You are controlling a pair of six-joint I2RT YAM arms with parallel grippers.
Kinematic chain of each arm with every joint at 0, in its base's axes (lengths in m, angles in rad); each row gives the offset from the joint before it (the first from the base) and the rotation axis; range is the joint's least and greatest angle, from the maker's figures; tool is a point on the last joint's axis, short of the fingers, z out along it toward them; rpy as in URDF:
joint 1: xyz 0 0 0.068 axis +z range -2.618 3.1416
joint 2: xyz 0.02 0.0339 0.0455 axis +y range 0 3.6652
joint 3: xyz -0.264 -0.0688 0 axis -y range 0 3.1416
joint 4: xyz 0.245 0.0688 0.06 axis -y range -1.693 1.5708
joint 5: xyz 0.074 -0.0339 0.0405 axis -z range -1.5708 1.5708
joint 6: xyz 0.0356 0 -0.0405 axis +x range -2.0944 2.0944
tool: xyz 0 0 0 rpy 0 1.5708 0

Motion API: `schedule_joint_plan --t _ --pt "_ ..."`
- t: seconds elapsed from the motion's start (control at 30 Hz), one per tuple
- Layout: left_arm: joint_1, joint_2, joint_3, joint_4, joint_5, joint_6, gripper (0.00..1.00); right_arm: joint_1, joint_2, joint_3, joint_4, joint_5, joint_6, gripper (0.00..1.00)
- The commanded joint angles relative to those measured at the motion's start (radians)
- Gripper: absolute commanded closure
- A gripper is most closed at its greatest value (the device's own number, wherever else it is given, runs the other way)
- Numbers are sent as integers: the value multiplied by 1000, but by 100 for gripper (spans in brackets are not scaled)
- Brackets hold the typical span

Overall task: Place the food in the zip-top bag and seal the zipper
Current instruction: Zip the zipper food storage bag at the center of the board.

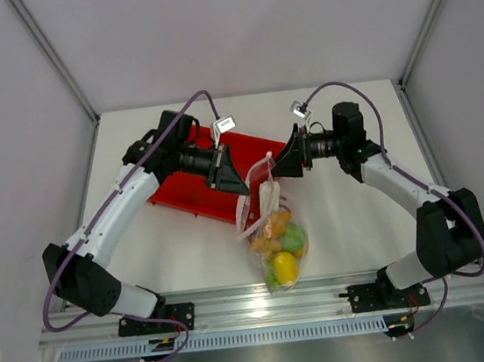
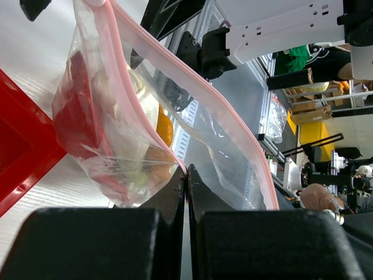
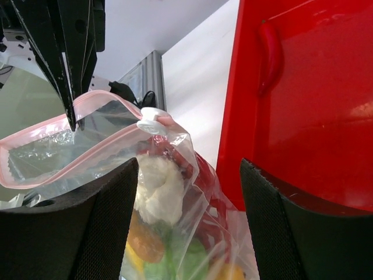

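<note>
Left end effector pinches the zipper; right end effector spread; zip-top bag likely limp, slippery, so you grip its strip

Near the middle of the top view, the left gripper covers part of the red tray. In the left wrist view the zip-top bag runs off the upper edge, and the food inside shows only as smeared colours behind crinkled plastic.

Tray left of bag; rt prob free
</note>
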Motion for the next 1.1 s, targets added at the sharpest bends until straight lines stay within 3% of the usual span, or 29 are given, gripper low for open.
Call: schedule_joint_plan --t 0.0,0.27,0.37,0.47,0.5,0.67,0.73,0.87,1.07 --pt "2 -29 6 21 57 16 99 13 33 45 129 -41 31 28" --pt "2 -30 6 15 52 22 100 50 94 84 201 -99 80 30" --pt "2 -25 6 16 55 22 99 59 96 78 236 -116 108 35" --pt "2 -22 7 18 54 21 99 57 87 76 243 -123 122 49" --pt "2 -22 4 18 49 21 99 56 83 75 243 -123 126 60" --pt "3 -21 7 18 46 18 99 50 53 65 237 -113 137 84" --pt "3 -19 9 18 40 13 100 41 41 49 243 -100 149 99" --pt "3 -16 10 15 3 2 99 27 -5 10 246 -72 174 100" --pt "8 20 53 -22 -182 -42 99 2 -151 -53 113 104 177 100"
